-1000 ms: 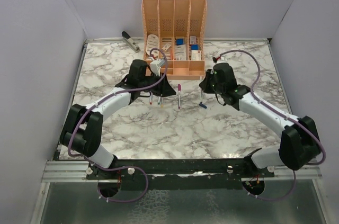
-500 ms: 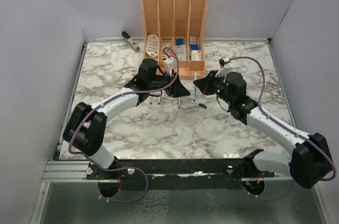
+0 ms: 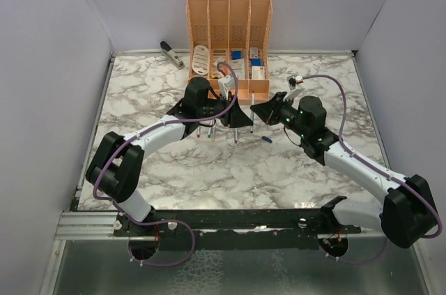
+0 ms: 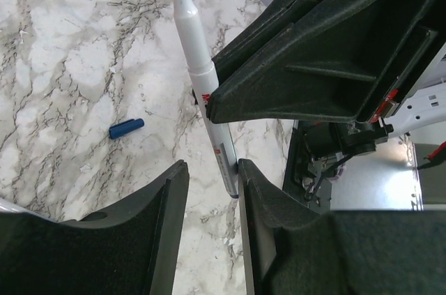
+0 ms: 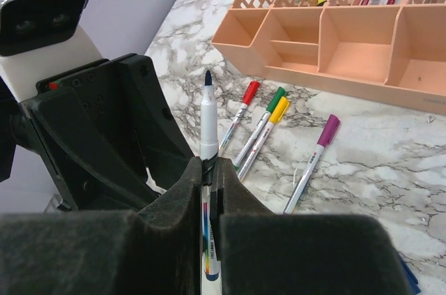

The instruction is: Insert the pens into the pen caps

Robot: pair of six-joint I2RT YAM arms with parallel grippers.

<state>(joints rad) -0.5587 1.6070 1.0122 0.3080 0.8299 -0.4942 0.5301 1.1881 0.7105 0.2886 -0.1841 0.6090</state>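
Note:
My right gripper [image 5: 210,162] is shut on an uncapped pen [image 5: 208,124] with a dark blue tip, held clear of the table. In the top view my right gripper [image 3: 256,109] faces my left gripper [image 3: 240,119] almost nose to nose. My left gripper [image 4: 212,166] is open. The rear end of the held pen [image 4: 187,23] reaches between its fingertips and lies against the right finger [image 4: 254,183]. A blue pen cap [image 4: 127,128] lies loose on the marble; the top view shows it [image 3: 267,139] below the grippers. Red [image 5: 245,96], green [image 5: 274,98], yellow [image 5: 279,110] and purple [image 5: 326,131] capped pens lie on the table.
A peach desk organizer [image 3: 228,30] with small items stands at the back centre; its front trays [image 5: 327,44] lie just behind the capped pens. A black-and-silver stapler [image 3: 171,53] lies at the back left. The table is marble [image 3: 230,176], with walls on three sides.
My right gripper has lifted and swung left with the blue-tipped pen. My left gripper has moved right to meet it. The pen's rear end now sits between the left fingertips.

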